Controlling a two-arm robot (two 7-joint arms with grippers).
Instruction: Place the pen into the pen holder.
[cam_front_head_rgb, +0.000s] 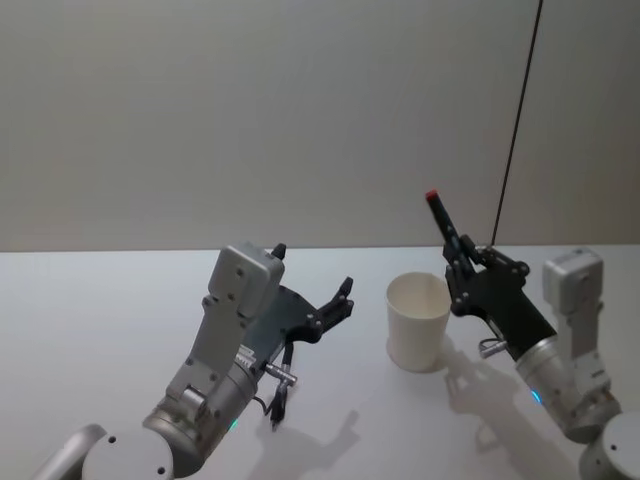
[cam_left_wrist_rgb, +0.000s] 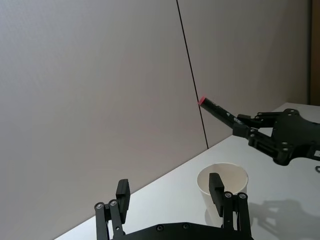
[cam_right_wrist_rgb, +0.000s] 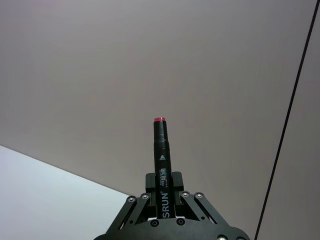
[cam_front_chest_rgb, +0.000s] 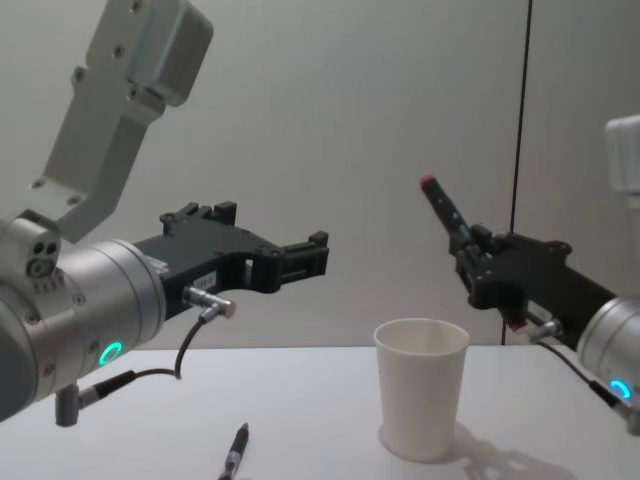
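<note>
Holding, right gripper (cam_front_head_rgb: 458, 262): jaws clamped on the pen (cam_front_head_rgb: 445, 225) around its lower barrel; I see it right of centre in the head view.
Pen attitude: black barrel with the red end uppermost, leaning toward the upper left of the frame. Its lower end shows red beneath the gripper.
Pen holder (cam_front_head_rgb: 417, 320): white paper cup, upright, centre-right of the frame. It sits below and just left of the right gripper, apart from the pen, and nothing shows above its rim.
Progress: pick-up done, by my reading; insertion not yet done.
Left to do: I judge the pen must be carried over the mouth, brought nearer vertical, lowered in, then let go.
Right arm pose: forearm enters from the lower right corner, wrist angled up and leftward.
Left gripper (cam_left_wrist_rgb: 169, 186): fingers spread wide, empty, raised off the table left of the cup and pointing toward it; its arm rises from the lower left.
Second pen (cam_front_chest_rgb: 235, 455): lies flat at the bottom of the chest view, under the left arm.
Table (cam_front_head_rgb: 100, 300): plain white.
</note>
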